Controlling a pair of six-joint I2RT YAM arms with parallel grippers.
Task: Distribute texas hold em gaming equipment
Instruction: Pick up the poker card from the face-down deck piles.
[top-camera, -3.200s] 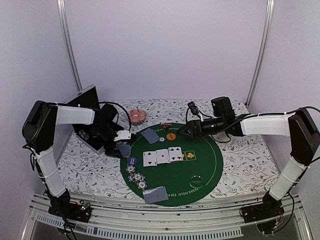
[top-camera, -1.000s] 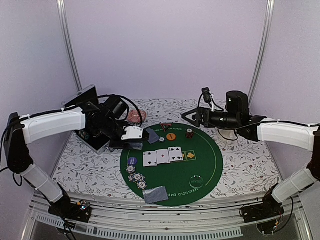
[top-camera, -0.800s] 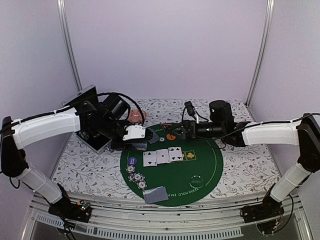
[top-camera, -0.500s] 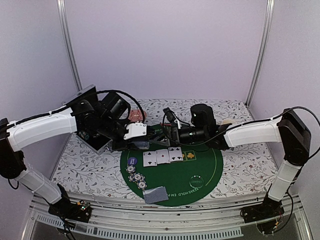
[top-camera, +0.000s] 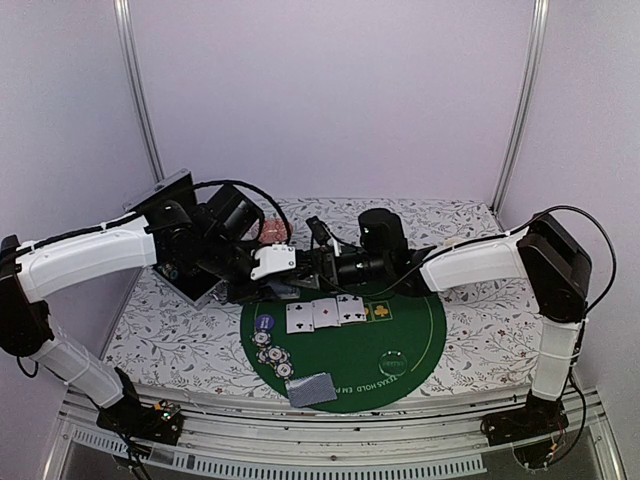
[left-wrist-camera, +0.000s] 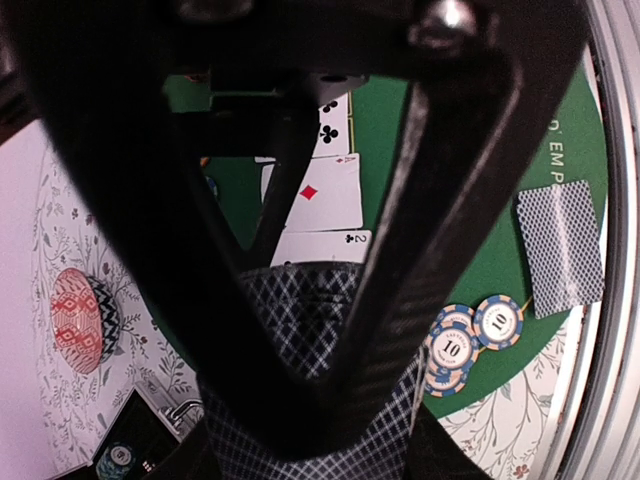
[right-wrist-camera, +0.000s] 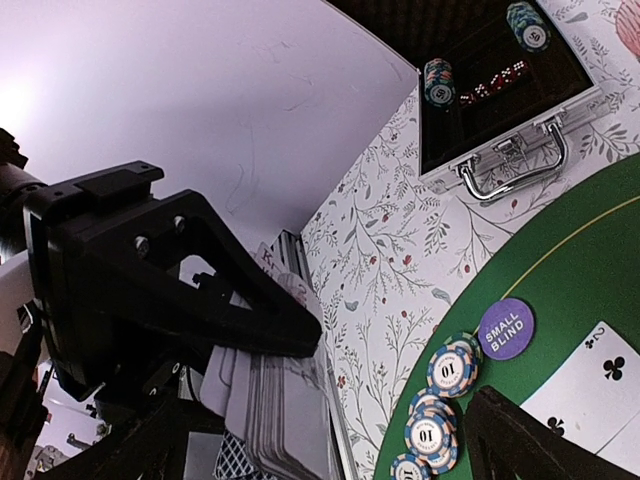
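The flowered table is covered in the middle by a round green mat. An open black case is seen off the mat at 9 to 10 o'clock. Only the right wrist view shows all its contents: stored chips, red dice and a silver handle.

Both arms are stretched toward the mat's 11 o'clock rim, where the left gripper and the right gripper are brought almost nose to nose. A deck with a grey-blue checked back is clamped between the left fingers. Its stacked edge is shown only in the right wrist view. The right fingers are spread wide on either side of that edge. Contact with the deck cannot be judged.

A pink dish is shown whole in the left wrist view. From the top it is largely hidden behind the left arm, at 11 o'clock beyond the mat.

Face-down cards are laid at the mat's 7 o'clock edge. Three face-up cards are set in a row just left of centre. Their pips, clubs and a diamond, are legible from the left wrist.

Loose chips are clustered at 8 o'clock. Just above them, a purple disc is marked SMALL BLIND, readable only from the right wrist.
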